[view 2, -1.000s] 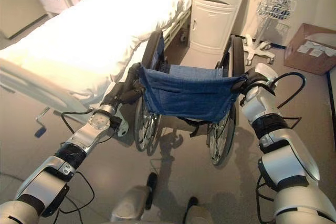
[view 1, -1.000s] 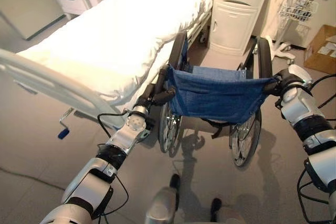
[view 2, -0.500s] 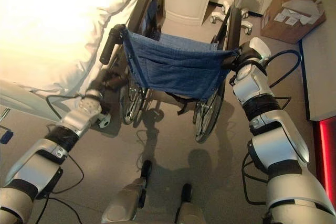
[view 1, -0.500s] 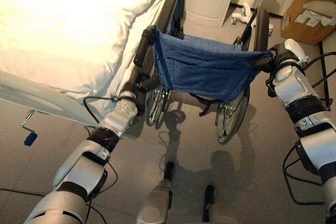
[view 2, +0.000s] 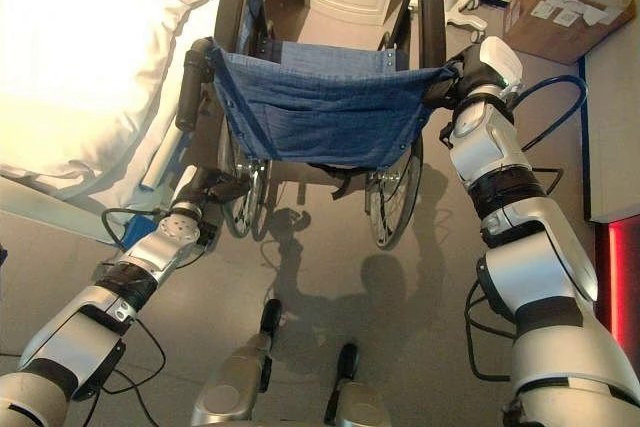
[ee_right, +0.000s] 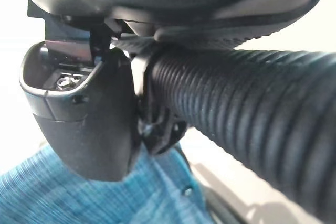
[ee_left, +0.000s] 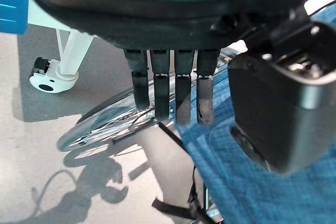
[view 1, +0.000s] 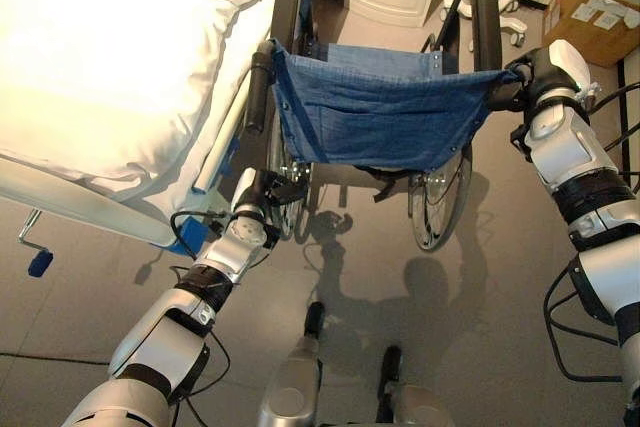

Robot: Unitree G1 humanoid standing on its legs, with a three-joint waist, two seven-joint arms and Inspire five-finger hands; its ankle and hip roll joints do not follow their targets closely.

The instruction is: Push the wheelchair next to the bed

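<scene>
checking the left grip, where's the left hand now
In the left eye view the left hand is low beside the wheelchair's left wheel, below its push handle.

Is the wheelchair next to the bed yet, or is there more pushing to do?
Nearly done: the wheelchair stands alongside the bed, its left wheel close to the mattress edge. In hand: the right hand grips the right push handle. The left hand hangs open, below the left handle. Left: perhaps a small nudge closer.
</scene>
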